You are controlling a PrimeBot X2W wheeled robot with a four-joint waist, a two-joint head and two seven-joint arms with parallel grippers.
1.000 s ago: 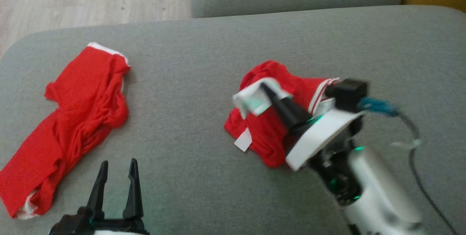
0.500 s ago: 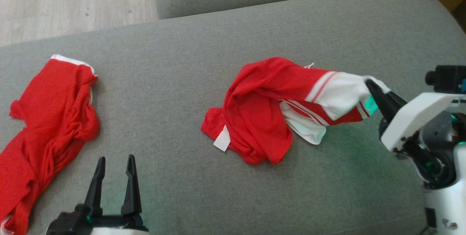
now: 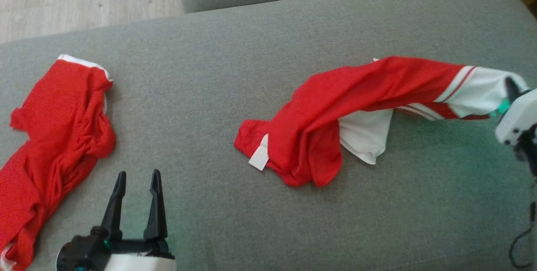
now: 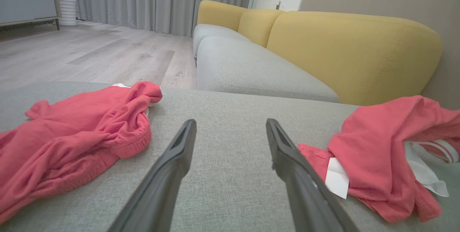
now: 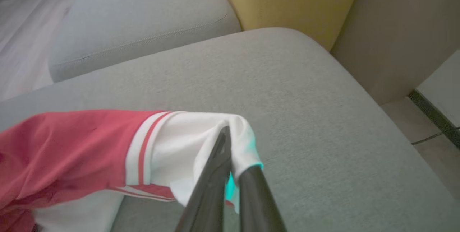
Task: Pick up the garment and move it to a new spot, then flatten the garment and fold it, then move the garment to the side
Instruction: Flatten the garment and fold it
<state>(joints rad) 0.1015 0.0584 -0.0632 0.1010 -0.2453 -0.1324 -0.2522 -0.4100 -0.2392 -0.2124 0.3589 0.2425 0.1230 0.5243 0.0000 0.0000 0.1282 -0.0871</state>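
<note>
Dark right gripper [image 3: 509, 85]: clenched on white cuff [image 3: 482, 90], right edge of frame.
Garment [image 3: 331, 111]: red, stretched from centre to that cuff, on grey cushion [image 3: 218, 78].
Left gripper [image 3: 138, 174]: spread, holding nothing, lower left.
Open room: bare cushion centre, lower right.
Other red garment [image 3: 58, 128]: crumpled, left edge.
Tag [image 3: 259, 158]: white, unreadable.

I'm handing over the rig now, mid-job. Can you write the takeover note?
Right gripper: shut on the white end of the red-and-white garment.
Left gripper: open, empty, over the grey cushion.
Garment: white end raised at the right, red end lying on the cushion. A second red garment lies at the left.
Done: grasp. Left: reposition, flatten, fold, move aside.
</note>
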